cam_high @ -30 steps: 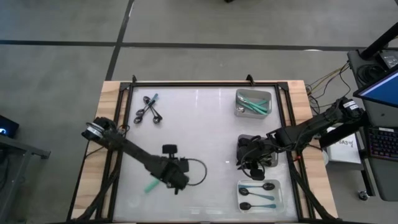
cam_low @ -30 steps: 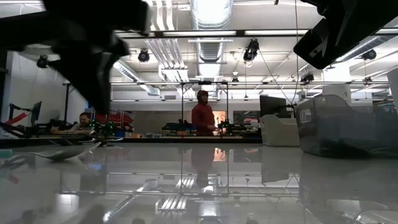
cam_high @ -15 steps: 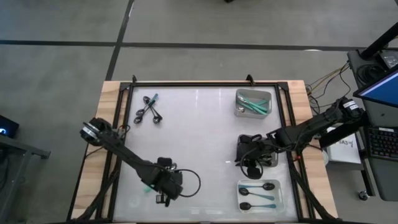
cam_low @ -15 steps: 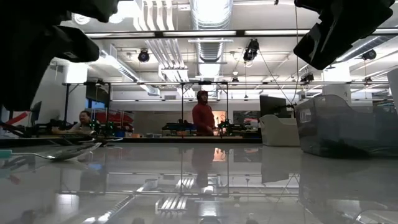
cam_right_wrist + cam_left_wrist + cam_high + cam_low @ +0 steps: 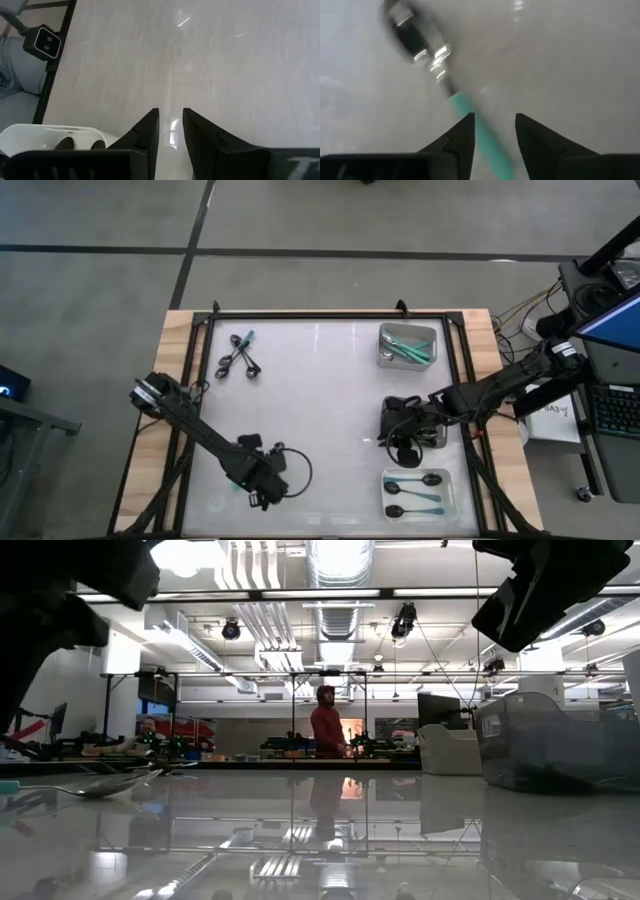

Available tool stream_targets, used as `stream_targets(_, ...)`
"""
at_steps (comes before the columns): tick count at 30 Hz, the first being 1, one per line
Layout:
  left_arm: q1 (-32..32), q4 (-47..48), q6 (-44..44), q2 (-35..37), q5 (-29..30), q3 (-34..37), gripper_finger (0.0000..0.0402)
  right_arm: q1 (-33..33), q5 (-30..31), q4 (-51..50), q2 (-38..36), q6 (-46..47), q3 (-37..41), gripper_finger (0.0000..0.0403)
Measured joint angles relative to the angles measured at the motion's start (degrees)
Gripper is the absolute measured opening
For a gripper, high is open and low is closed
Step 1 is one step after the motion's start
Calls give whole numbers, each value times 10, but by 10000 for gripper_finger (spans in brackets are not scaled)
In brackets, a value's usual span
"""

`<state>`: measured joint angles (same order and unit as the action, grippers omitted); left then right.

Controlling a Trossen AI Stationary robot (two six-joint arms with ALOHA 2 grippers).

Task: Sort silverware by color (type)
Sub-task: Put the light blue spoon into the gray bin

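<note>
A spoon (image 5: 451, 90) with a silver bowl and a teal handle lies under my left gripper (image 5: 494, 117), blurred against the white table top. Its handle runs between the two parted fingers, close to one of them. In the high view my left gripper (image 5: 262, 485) is near the table's front left, and a bit of teal handle (image 5: 237, 488) shows beside it. My right gripper (image 5: 402, 442) hangs at the right over a tray (image 5: 432, 430), its fingers (image 5: 150, 125) slightly apart with nothing between them. More spoons (image 5: 240, 355) lie loose at the far left. My left gripper points down over the spoon's teal handle (image 5: 479, 134), which passes along the inner edge of one finger (image 5: 465, 135). Blur hides whether the finger touches the handle. The fingers lie on either side of the handle, which runs along the gap between them.
A grey tray (image 5: 408, 345) at the far right holds teal-handled spoons. A white tray (image 5: 420, 493) at the near right holds dark-bowled spoons, and its rim (image 5: 50, 131) shows in the right wrist view. A black frame (image 5: 330, 313) borders the table.
My left gripper has gone toward the table's near edge and a little to the left, turning about its wrist as it went. The teal-handled spoon has stayed where it lay. My right arm has kept still.
</note>
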<state>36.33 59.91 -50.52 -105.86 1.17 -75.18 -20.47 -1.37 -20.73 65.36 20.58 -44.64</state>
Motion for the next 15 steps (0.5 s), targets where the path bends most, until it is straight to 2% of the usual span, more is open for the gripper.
stream_targets(4,3,31,-29,1,34,6,134,0,0,0,0,0,0,77)
stream_targets(15,5,22,-97,4,29,61,135,0,0,0,0,-2,0,77)
